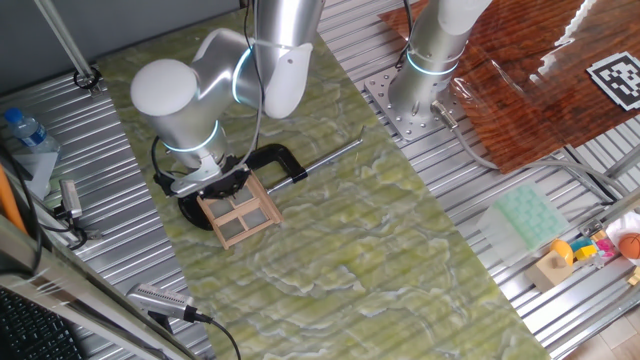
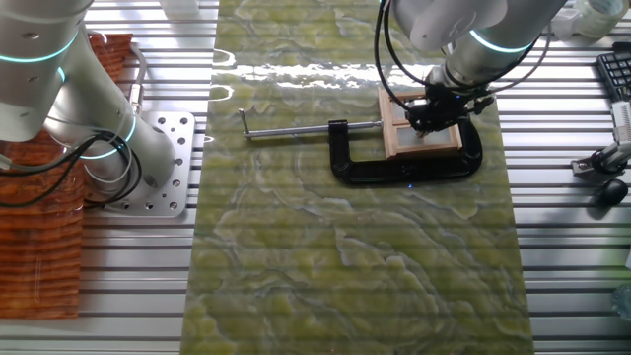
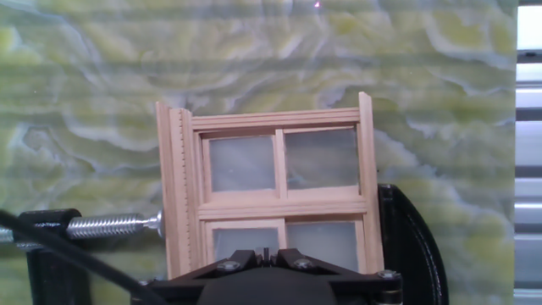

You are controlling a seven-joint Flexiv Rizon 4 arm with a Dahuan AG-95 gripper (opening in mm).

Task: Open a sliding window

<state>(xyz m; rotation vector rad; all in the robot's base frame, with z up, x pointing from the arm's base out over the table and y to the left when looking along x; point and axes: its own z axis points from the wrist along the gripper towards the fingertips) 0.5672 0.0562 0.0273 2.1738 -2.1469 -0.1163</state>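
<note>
One gripper (image 3: 264,254), black, low over the near edge of the sliding window (image 3: 275,191); in the hand view its black fingers show at the bottom edge, tips together, but any hold can't be told. In the other fixed view the gripper (image 2: 431,115) sits on top of the window (image 2: 422,136); in one fixed view the gripper (image 1: 218,185) covers the window's (image 1: 240,215) far side.

One window: light tan wood, square, flat on the mat, cross divider, four greyish frosted panes, grooved side rails; left rail has a toothed edge. It lies inside the mouth of one C-clamp (image 2: 406,170), black, C-shaped, with one steel threaded screw rod (image 3: 110,225) whose pad touches the window's left rail. The rod (image 2: 306,128) ends in a small crossbar handle.

One mat (image 2: 345,256), green-yellow marbled pattern, smooth, laid over a ribbed metal table (image 2: 572,276).

Arms: two visible, silver-white with teal light rings; one arm (image 1: 190,100) carries the gripper, the second arm (image 1: 435,50) stands on a bolted square plate beside the mat.

Table edge clutter in one fixed view: one water bottle (image 1: 25,130), one green tray (image 1: 528,215), one wooden block (image 1: 552,270).
</note>
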